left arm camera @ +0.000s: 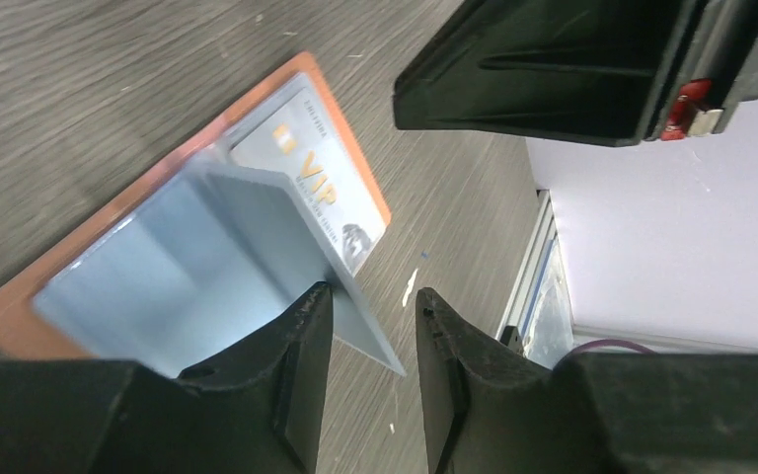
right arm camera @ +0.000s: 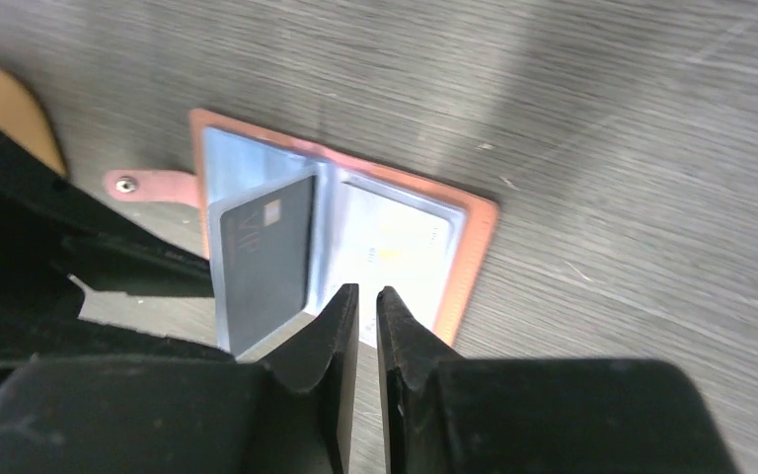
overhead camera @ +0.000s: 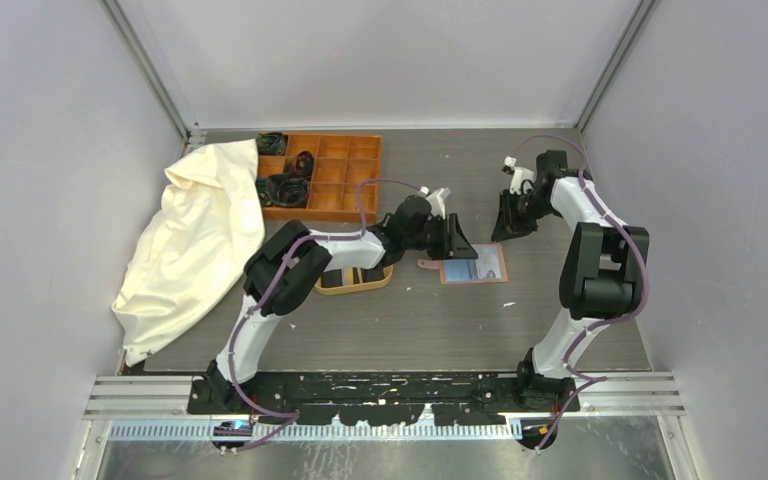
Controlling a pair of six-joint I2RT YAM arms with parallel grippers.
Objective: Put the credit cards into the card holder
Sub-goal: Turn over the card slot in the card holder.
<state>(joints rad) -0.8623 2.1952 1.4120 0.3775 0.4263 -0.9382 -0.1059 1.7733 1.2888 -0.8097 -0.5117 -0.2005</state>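
The card holder (overhead camera: 475,263) lies open and flat on the table, reddish-brown rim (right arm camera: 474,259) around a pale lining. A white card (right arm camera: 395,247) with gold VIP lettering (left arm camera: 316,183) sits in one half. A dark card (right arm camera: 266,257) stands tilted over the other half, and from the left wrist it looks like a pale raised sheet (left arm camera: 257,237). My left gripper (left arm camera: 373,301) is open; the sheet's free corner rests against one finger (left arm camera: 301,336) and the other finger stands apart. My right gripper (right arm camera: 367,296) hovers over the holder's edge, jaws barely apart with nothing between them.
An oval wooden tray (overhead camera: 355,280) lies just left of the holder, under the left arm. An orange compartment box (overhead camera: 325,175) with dark items stands at the back left. A crumpled cream cloth (overhead camera: 195,240) covers the left side.
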